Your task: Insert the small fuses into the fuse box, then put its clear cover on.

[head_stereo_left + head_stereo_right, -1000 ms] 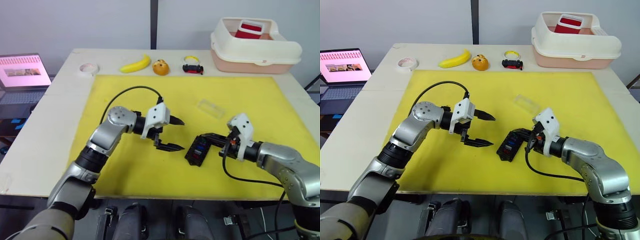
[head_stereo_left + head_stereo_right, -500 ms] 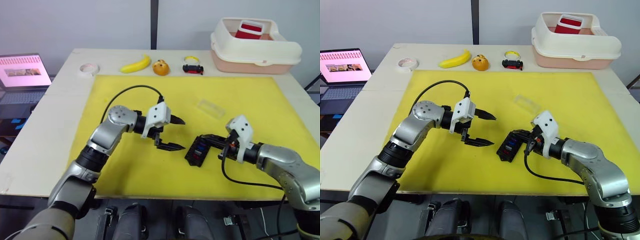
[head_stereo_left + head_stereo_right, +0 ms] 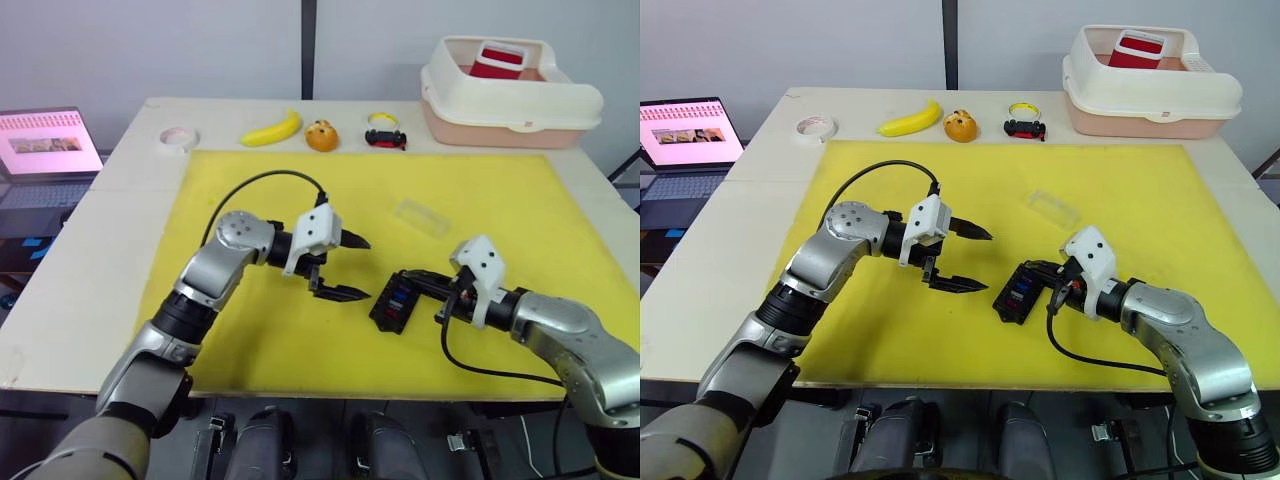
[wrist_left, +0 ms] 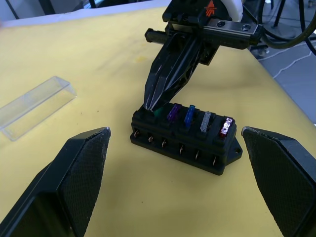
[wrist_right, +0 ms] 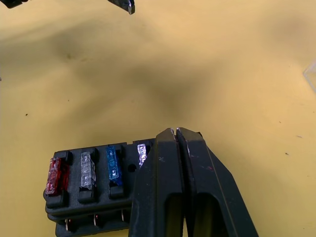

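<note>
The black fuse box (image 3: 396, 301) lies on the yellow mat (image 3: 250, 180). Purple (image 4: 172, 112), blue (image 4: 189, 113), grey (image 4: 207, 120) and red (image 4: 226, 126) fuses stand in its slots, with a green one (image 4: 159, 112) at the end. My right gripper (image 5: 176, 131) is shut, its fingertips resting on the box's end right beside the green fuse. Just left of the box, my left gripper (image 3: 362, 268) hovers wide open with nothing held. The clear cover (image 3: 421, 216) lies on the mat behind the box, apart from both grippers.
Along the table's back edge sit a tape roll (image 3: 178, 136), a banana (image 3: 272, 128), an orange toy (image 3: 321, 134) and a toy car (image 3: 386, 136). A cream bin (image 3: 510, 90) stands at the back right. A laptop (image 3: 50, 145) is off the table's left side.
My right wrist has sunk slightly while its shut fingertips stay at the fuse box's end. The left arm and the cover have not moved.
</note>
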You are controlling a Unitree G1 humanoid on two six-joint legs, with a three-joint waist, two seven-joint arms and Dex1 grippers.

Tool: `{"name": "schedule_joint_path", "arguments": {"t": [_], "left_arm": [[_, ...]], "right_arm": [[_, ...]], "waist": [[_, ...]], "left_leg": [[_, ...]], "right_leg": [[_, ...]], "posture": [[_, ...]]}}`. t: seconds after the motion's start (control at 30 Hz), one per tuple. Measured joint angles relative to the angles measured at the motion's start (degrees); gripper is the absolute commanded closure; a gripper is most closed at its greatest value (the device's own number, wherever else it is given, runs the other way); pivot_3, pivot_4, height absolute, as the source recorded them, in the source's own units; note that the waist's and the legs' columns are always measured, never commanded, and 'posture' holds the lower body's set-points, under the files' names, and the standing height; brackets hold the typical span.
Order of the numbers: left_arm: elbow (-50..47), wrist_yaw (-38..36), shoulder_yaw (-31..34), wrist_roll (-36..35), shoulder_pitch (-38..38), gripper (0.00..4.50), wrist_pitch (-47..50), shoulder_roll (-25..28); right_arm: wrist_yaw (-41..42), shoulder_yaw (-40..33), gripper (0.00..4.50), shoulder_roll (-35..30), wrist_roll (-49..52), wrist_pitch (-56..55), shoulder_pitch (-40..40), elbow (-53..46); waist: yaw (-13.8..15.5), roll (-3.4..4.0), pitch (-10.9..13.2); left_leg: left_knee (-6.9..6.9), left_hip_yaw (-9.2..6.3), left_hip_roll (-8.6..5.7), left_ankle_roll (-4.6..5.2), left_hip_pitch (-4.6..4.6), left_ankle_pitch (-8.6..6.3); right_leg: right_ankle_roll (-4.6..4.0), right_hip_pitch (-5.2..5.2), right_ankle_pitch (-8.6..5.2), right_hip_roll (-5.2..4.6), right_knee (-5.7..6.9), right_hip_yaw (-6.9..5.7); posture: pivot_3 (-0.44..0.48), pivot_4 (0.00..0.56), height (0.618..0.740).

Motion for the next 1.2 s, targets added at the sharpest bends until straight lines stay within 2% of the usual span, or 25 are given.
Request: {"name": "schedule_joint_path", "arguments": {"t": [0.17,0.23,0.27,0.33,0.57,0.8,0.93,1.07,1.2], "left_arm": [[-3.0,2.0,2.8,-1.5,2.7,0.00,3.0,1.3],[-6.5,4.3,6.4,-4.2,6.4,0.00,7.1,3.0],[-7.5,5.4,8.2,-5.3,7.8,0.00,8.8,3.9],[-9.9,8.2,12.9,-7.6,11.3,0.00,12.4,6.1],[-14.0,14.8,27.5,-13.3,24.0,0.00,21.4,14.7],[-12.2,18.2,41.8,-17.7,34.8,0.00,28.3,21.8],[-12.9,20.7,43.3,-20.9,34.8,0.00,33.1,21.9],[-11.0,23.8,42.5,-25.9,27.7,0.00,42.2,19.5],[-1.7,27.1,41.0,-29.6,15.1,0.00,51.8,17.1]], "right_arm": [[-0.6,-2.7,4.44,-0.1,4.3,4.6,-0.7,-2.1],[-0.8,-7.6,4.44,-1.4,8.7,8.1,-2.2,-3.4],[-0.8,-10.6,4.19,-2.9,10.5,9.5,-2.6,-3.6],[0.0,-16.6,3.59,-6.6,12.9,11.8,-2.8,-3.4],[5.4,-24.7,0.05,-15.3,8.1,8.1,3.4,8.9],[8.3,-28.4,0.05,-17.8,2.4,2.4,5.5,19.2],[8.1,-27.2,0.05,-17.3,3.3,2.8,2.6,17.9],[6.7,-22.2,0.05,-13.7,7.5,6.8,-2.3,11.7],[4.9,-16.6,0.05,-10.3,15.1,12.5,-9.1,4.5]], "waist": [[-0.1,0.01,0.0],[-0.2,0.06,0.0],[-0.1,0.06,0.0],[0.0,0.05,0.0],[-0.1,0.03,0.0],[0.0,0.04,0.0],[0.0,0.04,0.0],[0.0,0.03,0.0],[0.0,0.03,0.0]], "left_leg": [[0.00,-0.01,0.04,-0.03,-0.01,0.02],[0.00,-0.01,0.12,-0.03,-0.02,0.01],[0.00,-0.04,0.12,-0.02,-0.01,0.01],[-0.01,-0.07,0.13,0.09,-0.01,-0.05],[-0.02,-0.03,0.09,0.12,0.03,-0.07],[-0.05,-0.01,0.13,0.11,0.05,-0.07],[-0.05,-0.03,0.11,0.09,0.06,-0.06],[-0.06,-0.07,0.12,-0.21,0.08,0.12],[-0.06,-0.05,0.04,-0.25,0.08,0.14]], "right_leg": [[0.00,-0.03,0.00,0.00,0.01,0.01],[0.00,-0.05,0.00,-0.02,0.02,0.03],[0.00,-0.05,0.00,-0.02,0.03,0.03],[0.00,-0.03,0.00,-0.02,0.02,0.01],[0.00,0.03,-0.01,-0.04,0.00,0.00],[-0.01,0.01,-0.01,-0.04,0.00,-0.01],[0.00,0.05,-0.01,-0.07,0.01,-0.01],[-0.01,0.04,-0.01,-0.05,0.08,-0.01],[0.01,0.04,-0.01,-0.05,0.09,-0.01]], "posture": [[0.000,0.150,0.740],[0.000,0.150,0.740],[0.000,0.150,0.740],[0.000,0.150,0.740],[0.000,0.150,0.740],[0.000,0.150,0.740],[0.000,0.150,0.740],[0.000,0.150,0.740],[0.000,0.150,0.740]]}}
